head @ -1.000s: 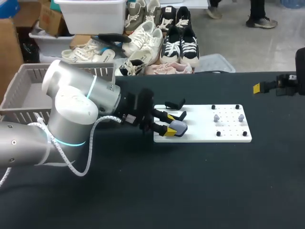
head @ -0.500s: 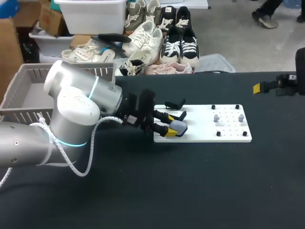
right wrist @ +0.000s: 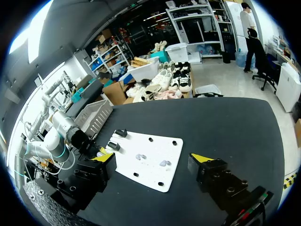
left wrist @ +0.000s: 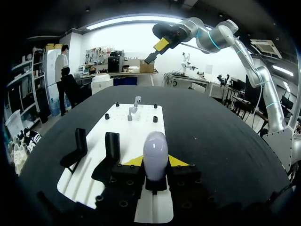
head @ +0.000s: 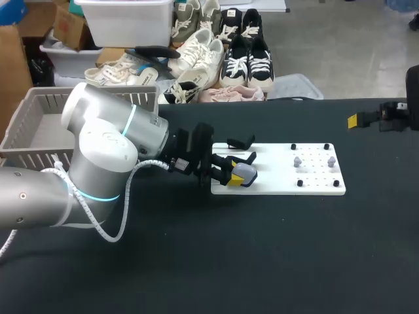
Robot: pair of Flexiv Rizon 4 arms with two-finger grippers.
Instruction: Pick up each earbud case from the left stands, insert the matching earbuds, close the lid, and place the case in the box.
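Observation:
A lavender earbud case (head: 245, 173) (left wrist: 155, 153) stands on the near-left stand of the white board (head: 314, 186) (left wrist: 141, 127). My left gripper (head: 234, 175) (left wrist: 155, 161) is shut on it, one yellow tip pressed to each side. Two empty black stands (head: 241, 142) (left wrist: 112, 146) rise beside the case. Two small lavender earbuds (head: 296, 161) (left wrist: 130, 113) sit on pegs at the board's right part. My right gripper (head: 353, 120) (right wrist: 154, 159) hangs open and empty over the table's far right, well away from the board (right wrist: 155, 169).
A grey slatted basket (head: 19, 131) stands at the table's back left, behind my left arm. Small black pegs (head: 300, 183) dot the board around the earbuds. Dark bare tabletop lies in front of the board.
My left gripper's fingers have drawn in on the case and now press its sides. The arm stayed in place. The right arm has kept still.

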